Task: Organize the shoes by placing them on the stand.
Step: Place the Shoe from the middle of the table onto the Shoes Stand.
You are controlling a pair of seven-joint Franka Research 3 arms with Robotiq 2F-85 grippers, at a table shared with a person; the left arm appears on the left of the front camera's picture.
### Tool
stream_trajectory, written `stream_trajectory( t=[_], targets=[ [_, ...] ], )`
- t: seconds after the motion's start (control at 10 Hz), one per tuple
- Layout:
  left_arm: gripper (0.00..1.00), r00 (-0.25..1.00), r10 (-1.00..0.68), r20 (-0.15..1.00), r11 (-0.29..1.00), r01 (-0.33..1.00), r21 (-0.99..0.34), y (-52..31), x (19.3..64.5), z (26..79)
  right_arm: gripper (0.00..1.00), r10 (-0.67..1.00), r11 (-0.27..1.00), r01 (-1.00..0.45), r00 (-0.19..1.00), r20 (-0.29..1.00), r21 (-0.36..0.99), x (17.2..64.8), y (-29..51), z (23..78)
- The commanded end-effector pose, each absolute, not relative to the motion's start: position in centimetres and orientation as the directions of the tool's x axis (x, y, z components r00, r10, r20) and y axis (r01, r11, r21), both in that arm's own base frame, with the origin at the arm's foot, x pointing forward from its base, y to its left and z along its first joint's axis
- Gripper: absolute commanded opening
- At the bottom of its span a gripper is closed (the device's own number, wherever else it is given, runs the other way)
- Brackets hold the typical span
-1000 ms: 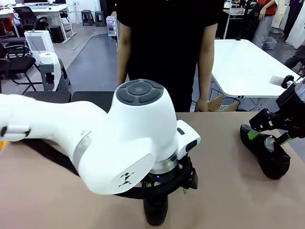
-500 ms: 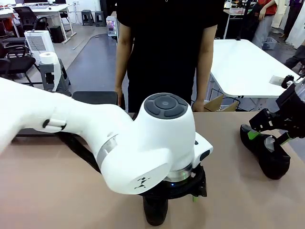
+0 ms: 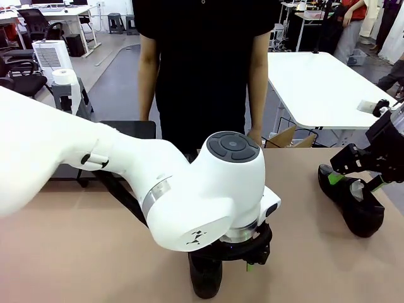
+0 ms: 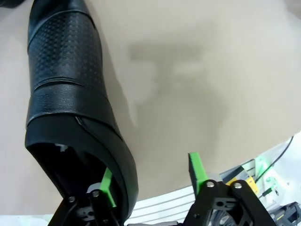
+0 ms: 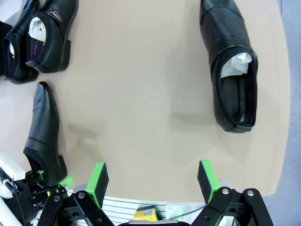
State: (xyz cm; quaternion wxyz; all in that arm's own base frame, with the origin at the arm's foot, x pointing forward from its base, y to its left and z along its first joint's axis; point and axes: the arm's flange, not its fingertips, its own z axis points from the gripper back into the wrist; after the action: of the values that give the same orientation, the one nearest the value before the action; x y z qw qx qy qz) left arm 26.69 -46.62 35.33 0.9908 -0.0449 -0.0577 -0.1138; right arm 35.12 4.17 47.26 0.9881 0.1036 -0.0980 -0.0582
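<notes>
1. No word, brand name or number can be read in any of the views.
2. In the front view, a small dark emblem [image 3: 199, 238] made of short angular strokes is printed on the white wrist housing [image 3: 211, 189] of the left arm. It is a graphic mark, and no letters can be made out in it.
3. On top of the same housing sits a round dark-grey button pad [image 3: 233, 146]. Faint symbols are suggested on its segments, but they are too small to be read.
</notes>
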Motion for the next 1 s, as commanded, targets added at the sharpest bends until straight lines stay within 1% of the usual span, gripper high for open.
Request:
stream_trajectory(
  t=[0.0,0.1,0.3,0.4,0.9],
  targets=[
    [0.46,0.971,-0.197,0.134,0.978,0.204,-0.041,-47.9,26.8,35.0,1.00,-0.131,0.971,0.089,0.975,0.182,0.223,35.1,4.2,47.3],
    [0.33,0.972,-0.193,0.131,0.979,0.201,-0.045,-47.8,26.7,34.9,1.00,-0.131,0.971,0.089,0.975,0.182,0.223,35.1,4.2,47.3],
    [0.02,0.969,-0.199,0.146,0.979,0.204,-0.018,-47.8,26.8,35.0,1.00,-0.131,0.971,0.089,0.975,0.182,0.223,35.1,4.2,47.3],
    [0.00,0.968,-0.202,0.149,0.979,0.204,-0.003,-47.7,26.8,35.0,1.00,-0.131,0.971,0.089,0.975,0.182,0.223,35.1,4.2,47.3],
    [0.00,0.972,-0.196,0.131,0.981,0.195,0.024,-46.5,27.1,34.3,1.00,-0.131,0.971,0.089,0.975,0.182,0.223,35.1,4.2,47.3]
  ],
)
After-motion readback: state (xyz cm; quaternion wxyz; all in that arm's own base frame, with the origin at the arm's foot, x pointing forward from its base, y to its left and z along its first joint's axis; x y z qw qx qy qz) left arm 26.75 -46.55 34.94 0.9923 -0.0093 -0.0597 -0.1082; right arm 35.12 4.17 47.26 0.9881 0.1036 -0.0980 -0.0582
